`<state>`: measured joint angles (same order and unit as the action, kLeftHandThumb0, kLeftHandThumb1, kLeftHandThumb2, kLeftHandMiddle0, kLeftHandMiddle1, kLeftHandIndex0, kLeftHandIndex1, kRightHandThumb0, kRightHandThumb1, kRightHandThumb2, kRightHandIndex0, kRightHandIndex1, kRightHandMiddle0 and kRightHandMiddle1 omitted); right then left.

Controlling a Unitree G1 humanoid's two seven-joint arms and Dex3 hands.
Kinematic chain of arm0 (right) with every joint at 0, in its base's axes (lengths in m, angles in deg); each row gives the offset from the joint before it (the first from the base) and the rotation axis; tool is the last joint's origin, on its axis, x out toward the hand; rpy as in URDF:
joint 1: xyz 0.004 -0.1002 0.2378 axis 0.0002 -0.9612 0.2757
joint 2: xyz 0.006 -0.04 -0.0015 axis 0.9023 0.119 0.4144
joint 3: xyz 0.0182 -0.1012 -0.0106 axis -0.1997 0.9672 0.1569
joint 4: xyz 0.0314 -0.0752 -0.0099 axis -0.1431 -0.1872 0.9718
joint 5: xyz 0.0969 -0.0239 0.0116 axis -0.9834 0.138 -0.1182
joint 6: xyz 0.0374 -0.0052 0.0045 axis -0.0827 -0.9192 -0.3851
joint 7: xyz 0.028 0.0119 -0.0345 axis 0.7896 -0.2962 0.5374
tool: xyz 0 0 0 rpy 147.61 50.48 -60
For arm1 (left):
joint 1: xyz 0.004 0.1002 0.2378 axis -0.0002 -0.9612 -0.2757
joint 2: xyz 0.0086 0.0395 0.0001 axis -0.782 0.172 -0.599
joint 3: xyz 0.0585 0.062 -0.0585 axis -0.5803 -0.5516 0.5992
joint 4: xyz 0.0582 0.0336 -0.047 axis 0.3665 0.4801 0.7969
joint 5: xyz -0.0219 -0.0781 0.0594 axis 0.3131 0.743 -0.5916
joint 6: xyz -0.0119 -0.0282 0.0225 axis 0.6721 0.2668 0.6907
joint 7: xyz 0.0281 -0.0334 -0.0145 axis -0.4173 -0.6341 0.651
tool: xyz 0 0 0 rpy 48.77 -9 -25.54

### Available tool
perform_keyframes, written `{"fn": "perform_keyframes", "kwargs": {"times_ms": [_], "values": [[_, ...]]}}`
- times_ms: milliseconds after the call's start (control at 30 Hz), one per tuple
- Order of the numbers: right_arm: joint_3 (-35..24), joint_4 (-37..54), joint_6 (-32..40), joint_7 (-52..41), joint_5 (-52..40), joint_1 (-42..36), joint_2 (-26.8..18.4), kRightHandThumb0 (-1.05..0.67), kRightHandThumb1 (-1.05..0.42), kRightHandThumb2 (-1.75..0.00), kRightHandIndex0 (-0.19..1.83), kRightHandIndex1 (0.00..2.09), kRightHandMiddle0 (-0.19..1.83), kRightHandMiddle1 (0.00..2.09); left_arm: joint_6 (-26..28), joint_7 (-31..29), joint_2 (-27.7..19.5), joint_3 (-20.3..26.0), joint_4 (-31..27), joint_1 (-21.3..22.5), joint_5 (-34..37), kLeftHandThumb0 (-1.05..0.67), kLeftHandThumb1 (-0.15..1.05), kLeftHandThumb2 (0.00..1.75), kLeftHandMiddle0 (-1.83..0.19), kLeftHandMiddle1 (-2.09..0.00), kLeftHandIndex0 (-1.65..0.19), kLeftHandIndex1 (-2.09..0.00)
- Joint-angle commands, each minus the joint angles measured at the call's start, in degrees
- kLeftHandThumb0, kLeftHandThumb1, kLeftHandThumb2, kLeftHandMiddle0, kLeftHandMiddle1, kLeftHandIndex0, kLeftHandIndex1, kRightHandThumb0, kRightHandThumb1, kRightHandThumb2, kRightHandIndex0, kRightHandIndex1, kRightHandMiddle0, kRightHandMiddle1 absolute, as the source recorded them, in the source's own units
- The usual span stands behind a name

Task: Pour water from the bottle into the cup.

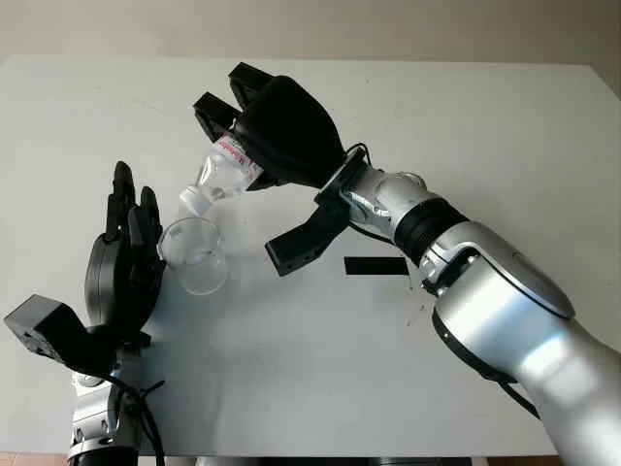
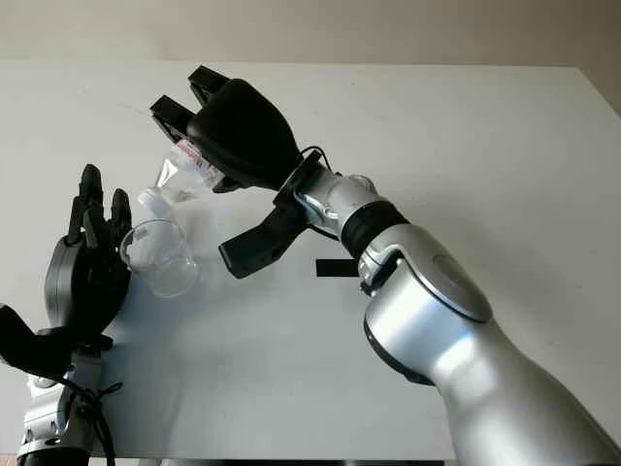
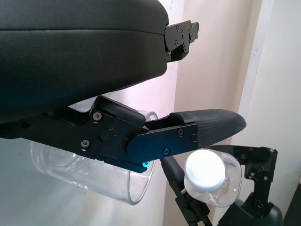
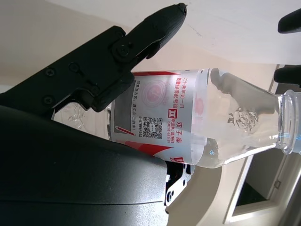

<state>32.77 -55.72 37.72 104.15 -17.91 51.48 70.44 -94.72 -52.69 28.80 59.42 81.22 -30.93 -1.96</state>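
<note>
Fingers of our right hand [image 1: 254, 126] were wrapped round the bottle [image 1: 221, 171], which tilted neck-down toward eight o'clock, its white cap [image 1: 193, 201] just above the rim of the cup [image 1: 196, 255]. Our left hand [image 1: 124, 260] stood at the cup's nine o'clock side, fingers spread open, not holding it.

From the left wrist, one finger [image 3: 197, 129] crossed the clear cup [image 3: 89, 174], and the cap [image 3: 203, 170] faced us, seemingly on.

From the right wrist, our fingers [image 4: 113, 61] clamped the labelled bottle [image 4: 188, 127]; whether water remained inside we could not tell.

We judged the grasp and tilt done, but the cup looked dry, so the pour itself remained, and a closed cap would block it.
</note>
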Motion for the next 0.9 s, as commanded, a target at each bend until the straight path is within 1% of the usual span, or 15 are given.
{"fn": "perform_keyframes", "kwargs": {"times_ms": [0,33,67,100,133,200,300,433,500,600,733,833,867], "values": [[0.5,0.1,0.0,1.1,0.4,2.7,-0.4,-0.4,-0.99,-0.05,1.11,2.09,0.44,1.93,0.2,0.2,2.2,-0.6,2.3,-1.8,0.3,-0.84,1.05,0.6,0.19,-0.02,0.19,0.0],[0.7,0.1,-0.2,1.0,0.6,2.9,-0.4,-0.4,-0.99,-0.05,1.09,2.09,0.46,1.73,0.2,0.3,2.3,-0.6,2.4,-1.7,0.3,-0.84,1.05,0.59,0.19,-0.02,0.19,0.0],[0.9,0.1,-0.3,1.0,0.7,3.0,-0.4,-0.41,-1.0,-0.05,1.07,2.09,0.47,1.63,0.2,0.3,2.3,-0.5,2.4,-1.7,0.3,-0.84,1.05,0.59,0.19,-0.02,0.19,0.0],[1.1,0.1,-0.4,1.1,0.9,3.1,-0.4,-0.41,-1.0,-0.05,1.07,2.09,0.47,1.59,0.1,0.3,2.4,-0.6,2.5,-1.7,0.3,-0.84,1.05,0.59,0.19,-0.02,0.19,0.0],[1.3,0.2,-0.4,1.5,1.1,3.2,-0.5,-0.42,-0.99,-0.05,1.07,2.09,0.49,1.59,-0.1,0.2,2.3,-0.6,2.6,-1.7,0.2,-0.84,1.05,0.6,0.19,-0.01,0.19,0.0],[1.8,0.2,-0.2,2.8,1.7,3.4,-0.5,-0.42,-0.99,-0.05,1.08,2.09,0.48,1.67,-0.4,0.0,2.3,-0.6,2.6,-1.7,0.1,-0.83,1.05,0.6,0.19,0.0,0.19,0.0],[2.2,0.1,-0.3,4.0,2.1,3.7,-0.5,-0.43,-0.99,-0.05,1.09,2.09,0.46,1.65,-0.3,-0.1,2.2,-0.6,2.5,-1.8,0.2,-0.83,1.05,0.6,0.19,0.0,0.19,0.0],[3.4,0.0,0.7,6.0,3.6,4.1,-0.5,-0.45,-0.96,-0.05,1.09,2.09,0.5,1.53,-0.3,-0.2,2.3,-0.6,2.5,-1.9,0.3,-0.83,1.05,0.6,0.19,0.0,0.19,0.0],[4.1,-0.1,1.2,6.9,4.4,4.4,-0.6,-0.46,-0.95,-0.04,1.1,2.09,0.53,1.53,-0.3,-0.1,2.3,-0.6,2.5,-1.9,0.3,-0.83,1.05,0.6,0.19,0.0,0.19,0.0],[4.8,-0.2,1.9,8.1,5.1,4.6,-0.5,-0.45,-0.93,-0.05,1.13,2.09,0.58,1.61,-0.4,-0.3,2.1,-0.6,2.8,-1.7,0.2,-0.84,1.05,0.6,0.19,0.0,0.19,0.0],[5.5,-0.3,3.1,8.9,5.9,4.6,-0.5,-0.45,-0.93,-0.05,1.15,2.09,0.57,1.66,-0.6,-0.7,2.2,-0.4,3.3,-1.5,0.5,-0.83,1.05,0.6,0.19,0.0,0.19,0.0],[5.6,-0.3,2.5,9.1,5.7,4.6,-0.6,-0.44,-0.91,-0.05,1.14,2.09,0.58,1.57,-0.6,-0.7,2.2,-0.2,3.6,-1.3,0.7,-0.83,1.05,0.59,0.19,-0.02,0.19,0.0],[5.9,-0.3,2.8,9.7,6.1,4.7,-0.7,-0.45,-0.9,-0.05,1.13,2.09,0.58,1.5,-0.5,-0.7,2.1,-0.2,3.6,-1.3,0.7,-0.83,1.05,0.59,0.19,-0.02,0.19,0.0]]}}
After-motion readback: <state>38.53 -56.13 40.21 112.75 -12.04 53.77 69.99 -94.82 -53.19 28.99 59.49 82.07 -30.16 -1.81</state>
